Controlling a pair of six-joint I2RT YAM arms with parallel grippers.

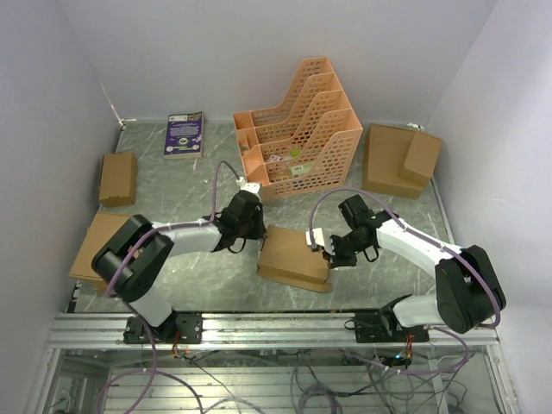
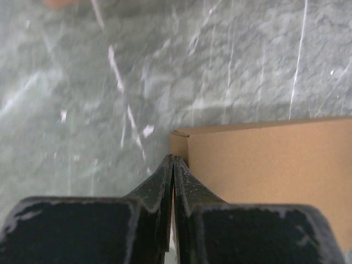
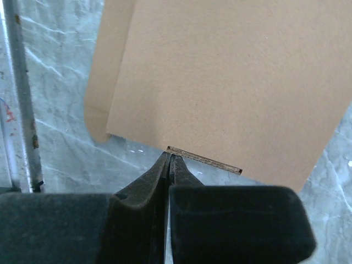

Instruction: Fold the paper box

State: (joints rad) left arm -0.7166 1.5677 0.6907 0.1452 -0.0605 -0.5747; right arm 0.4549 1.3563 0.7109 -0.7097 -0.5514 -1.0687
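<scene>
The box (image 1: pixel 293 257) is sitting in the middle of the table (image 1: pixel 172 185), between both arms. The left gripper (image 1: pixel 256 229) is pressing, fully closed, against its left corner, gripping nothing I can see. The right gripper (image 1: pixel 321 249) is nosing, equally closed, at its right edge. I'd be pushing evenly from both sides, keeping the walls square. I'm counting one box in work, seemingly four other cartons (image 1: pixel 117 178), one rack (image 1: pixel 297 129) and one book (image 1: pixel 185 134).

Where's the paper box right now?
Top view: the paper box lies centre-front between the left tool and right tool, in front of the orange file rack.
</scene>
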